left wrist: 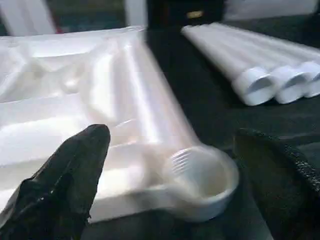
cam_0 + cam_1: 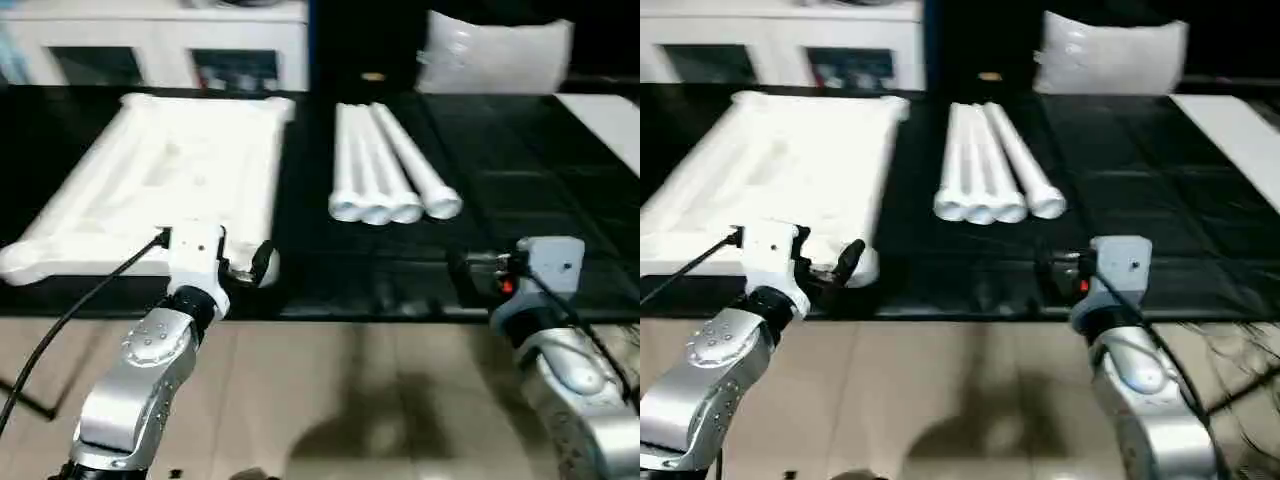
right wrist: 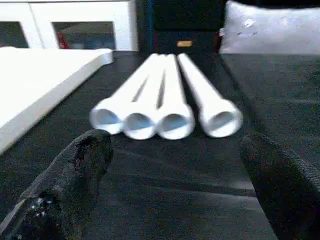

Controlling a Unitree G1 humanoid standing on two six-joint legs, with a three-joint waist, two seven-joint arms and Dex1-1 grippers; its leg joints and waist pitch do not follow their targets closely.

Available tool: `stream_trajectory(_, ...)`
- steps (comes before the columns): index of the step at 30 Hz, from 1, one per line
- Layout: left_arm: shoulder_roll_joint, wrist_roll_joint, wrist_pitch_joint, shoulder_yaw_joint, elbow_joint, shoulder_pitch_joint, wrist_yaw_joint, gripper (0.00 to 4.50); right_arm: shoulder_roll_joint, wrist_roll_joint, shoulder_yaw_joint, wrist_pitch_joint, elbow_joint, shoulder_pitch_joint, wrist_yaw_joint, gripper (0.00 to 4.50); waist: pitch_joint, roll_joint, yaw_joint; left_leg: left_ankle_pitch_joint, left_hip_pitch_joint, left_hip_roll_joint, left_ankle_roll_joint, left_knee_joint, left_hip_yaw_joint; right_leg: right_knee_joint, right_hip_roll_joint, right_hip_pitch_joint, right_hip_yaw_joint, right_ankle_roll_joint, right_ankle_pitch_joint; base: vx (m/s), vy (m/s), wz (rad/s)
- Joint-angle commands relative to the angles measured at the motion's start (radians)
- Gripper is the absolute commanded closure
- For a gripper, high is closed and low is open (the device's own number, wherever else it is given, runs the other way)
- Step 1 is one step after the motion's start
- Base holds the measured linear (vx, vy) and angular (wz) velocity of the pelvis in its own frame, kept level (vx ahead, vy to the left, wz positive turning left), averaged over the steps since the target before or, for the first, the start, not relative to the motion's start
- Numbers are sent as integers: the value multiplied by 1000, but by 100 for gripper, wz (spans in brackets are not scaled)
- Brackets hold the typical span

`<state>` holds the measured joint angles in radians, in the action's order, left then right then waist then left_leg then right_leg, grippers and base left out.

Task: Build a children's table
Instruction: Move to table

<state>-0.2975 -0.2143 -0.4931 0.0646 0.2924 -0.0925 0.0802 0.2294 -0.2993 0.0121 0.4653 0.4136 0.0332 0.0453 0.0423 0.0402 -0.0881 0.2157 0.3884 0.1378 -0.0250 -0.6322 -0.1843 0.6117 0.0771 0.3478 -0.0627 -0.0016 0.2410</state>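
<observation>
The children's table lies in parts on the black work surface (image 2: 500,150). Its white top (image 2: 170,170) rests upside down at the left, ribbed underside up. Several white tapered legs (image 2: 385,165) lie side by side in the middle, open ends towards me. My left gripper (image 2: 252,266) hovers at the top's near right corner. In the left wrist view it (image 1: 175,190) stands open, and the round corner socket (image 1: 205,180) shows between its fingers (image 1: 75,175). My right gripper (image 2: 472,276) is near the front edge, short of the legs (image 3: 165,107). It (image 3: 175,190) is open and holds nothing.
A white cabinet (image 2: 160,40) with glass doors stands behind the work surface. A white cushion-like bag (image 2: 495,50) sits at the back right, and a flat white panel (image 2: 610,115) lies at the far right. Beige floor shows below the front edge.
</observation>
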Motion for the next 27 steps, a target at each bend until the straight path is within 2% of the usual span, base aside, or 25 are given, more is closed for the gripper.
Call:
stream_trajectory(1,-3,18,5,0,-9,0,-7,12,-4,6,4,17,-16,-8,17,0,-50,11,12,42,-36,79,-196,86,29,-70,89,-2,55,-229,71,-26,113,6)
stream_trajectory(2,-3,16,5,-8,-15,2,-3,12,-22,-7,8,22,-28,-16,21,0,-48,6,8,75,-31,76,-195,85,28,-79,106,-7,61,-219,91,-30,126,6)
stream_trajectory(3,-2,22,2,-16,-23,1,-2,12,-23,7,23,20,-39,-26,16,0,-45,32,6,128,-28,75,-175,83,34,-95,131,-10,71,-210,134,-30,126,6)
stream_trajectory(4,-2,23,2,-18,-25,1,-1,12,-23,11,27,19,-42,-29,15,0,-42,18,8,152,-22,75,-163,82,38,-103,142,-16,77,-202,155,-41,144,-1)
stream_trajectory(5,0,24,-5,-22,-25,-5,-4,12,-28,7,24,21,-46,-37,12,0,-45,14,0,172,-9,79,-147,66,51,-119,181,-33,98,-189,200,-45,162,-1)
stream_trajectory(7,1,25,-18,-27,-19,-16,-4,12,-35,9,19,26,-46,-54,12,0,-42,24,-3,196,-11,86,-137,54,69,-143,213,-33,115,-176,283,-44,167,-1)
stream_trajectory(8,1,26,-23,-27,-16,-21,-5,12,-34,13,17,26,-44,-61,12,0,-42,36,1,228,-21,88,-125,69,74,-140,192,-27,100,-149,328,-48,181,1)
stream_trajectory(9,-2,28,-26,-27,-13,-29,-3,12,-35,11,16,35,-42,-73,9,0,-42,49,26,301,-54,67,-99,121,57,-100,94,3,43,-90,331,-48,181,1)
stream_trajectory(10,-2,28,-26,-27,-13,-29,-3,12,-35,11,16,35,-42,-73,9,0,-37,66,49,336,-67,49,-71,166,45,-35,14,30,-7,-48,312,-49,185,6)
stream_trajectory(11,8,22,-24,-32,-16,-35,-8,12,-43,4,15,43,-53,-88,1,0,-47,51,70,302,-78,48,-56,201,33,102,-42,60,-57,35,172,-51,168,9)
stream_trajectory(12,16,19,-22,-36,-20,-39,-13,12,-48,4,17,53,-64,-100,-3,0,-45,43,64,252,-53,69,-24,211,36,136,-25,54,-68,70,93,-51,168,9)
stream_trajectory(13,27,29,-18,-28,-22,-34,-20,12,-45,8,27,64,-75,-113,-12,0,-43,29,65,248,-50,78,7,220,39,134,-15,52,-70,64,78,-68,127,3)
stream_trajectory(15,39,46,-17,-12,-20,-28,-27,12,-36,11,43,77,-86,-132,-29,0,-53,9,63,362,-56,61,242,238,32,63,35,33,-46,-20,51,-73,92,-7)
stream_trajectory(16,45,44,-16,-11,-21,-28,-29,12,-37,8,43,72,-85,-134,-35,0,-70,-53,37,292,-16,11,281,13,76,-53,272,10,90,-62,193,-58,62,-1)
stream_trajectory(17,56,39,-17,-15,-23,-31,-32,12,-40,2,43,61,-82,-136,-45,0,-46,-3,41,105,10,13,158,-154,180,-128,331,14,137,-141,275,-40,71,-26)
stream_trajectory(18,56,43,-16,-11,-28,-34,-31,12,-42,-3,38,58,-82,-135,-48,0,-20,5,54,32,33,24,199,-142,209,-101,231,-19,1,-179,376,-40,71,-26)
stream_trajectory(19,55,48,-16,-6,-32,-37,-30,12,-45,-7,33,56,-82,-134,-49,0,-20,11,58,67,5,31,218,-105,210,-99,162,-6,-40,-167,401,-49,150,-44)
stream_trajectory(20,43,67,-22,9,-45,-50,-23,12,-57,-33,9,53,-80,-132,-63,0,-26,70,102,392,-5,115,266,69,296,34,54,-26,-40,-87,253,-67,209,-21)
stream_trajectory(21,41,70,-23,12,-47,-52,-21,12,-59,-39,5,51,-80,-132,-67,0,-14,76,107,551,6,111,275,134,322,97,23,-8,-17,-42,131,-67,209,-21)
stream_trajectory(22,40,70,-20,12,-48,-55,-18,12,-53,-38,4,62,-74,-129,-69,0,-21,91,89,654,-23,71,347,147,296,103,3,20,-14,3,13,-60,155,8)
stream_trajectory(23,43,69,-21,10,-47,-59,-16,12,-50,-31,2,70,-72,-129,-67,0,-27,75,105,621,-42,57,361,134,290,90,5,32,-10,-2,-30,-51,72,6)
stream_trajectory(24,45,69,-22,6,-46,-62,-15,12,-58,-48,-6,67,-70,-126,-80,0,-28,63,107,468,-21,11,337,119,271,16,56,-14,22,-20,-49,-51,72,6)
stream_trajectory(25,46,70,-23,5,-44,-66,-12,12,-59,-57,-10,69,-65,-121,-89,0,-33,55,103,412,-16,5,319,109,252,-6,78,-31,34,-25,-59,-59,18,-12)
stream_trajectory(26,45,71,-25,4,-43,-68,-9,12,-60,-64,-13,65,-62,-118,-98,0,-29,48,92,371,8,15,264,97,234,-50,129,-57,51,-59,1,-74,-27,-3)
stream_trajectory(27,43,73,-26,2,-41,-68,-7,12,-60,-68,-11,63,-64,-117,-105,0,-33,37,92,359,7,21,234,92,224,-61,138,-56,53,-76,45,-74,-27,-3)
